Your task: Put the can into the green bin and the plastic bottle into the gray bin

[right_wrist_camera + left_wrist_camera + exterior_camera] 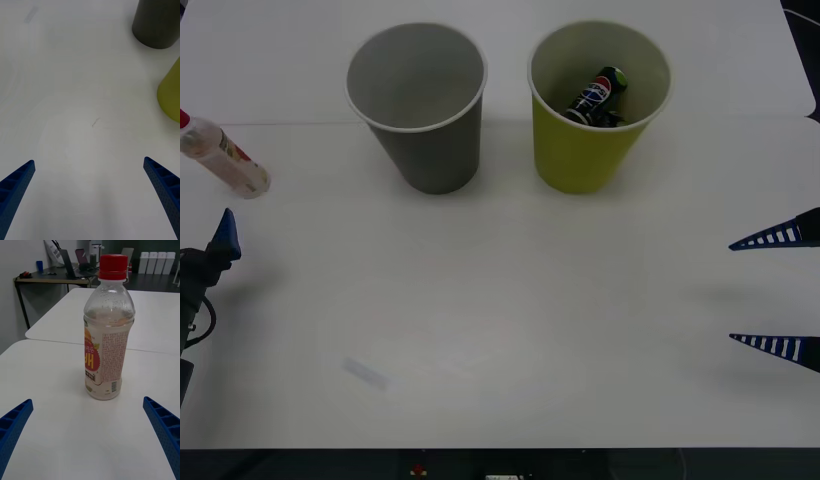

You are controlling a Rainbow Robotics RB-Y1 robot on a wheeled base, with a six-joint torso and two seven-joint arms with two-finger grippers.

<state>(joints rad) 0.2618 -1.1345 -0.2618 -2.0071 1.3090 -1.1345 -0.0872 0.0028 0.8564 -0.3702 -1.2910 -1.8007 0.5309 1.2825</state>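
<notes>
You are working in an office or lab-style workroom, not a home. The table (500, 330) in front of you is a plain white meeting-room table, and in the left wrist view a second white table (157, 315) of the same kind stands pushed against it. Beyond that, at about eleven o'clock, a dark desk (45, 277) on thin metal legs carries an open laptop (71, 260) and small clutter. At about one o'clock, a row of white bins (155, 260) lines the dark far wall, beside an office chair (127, 253).
</notes>
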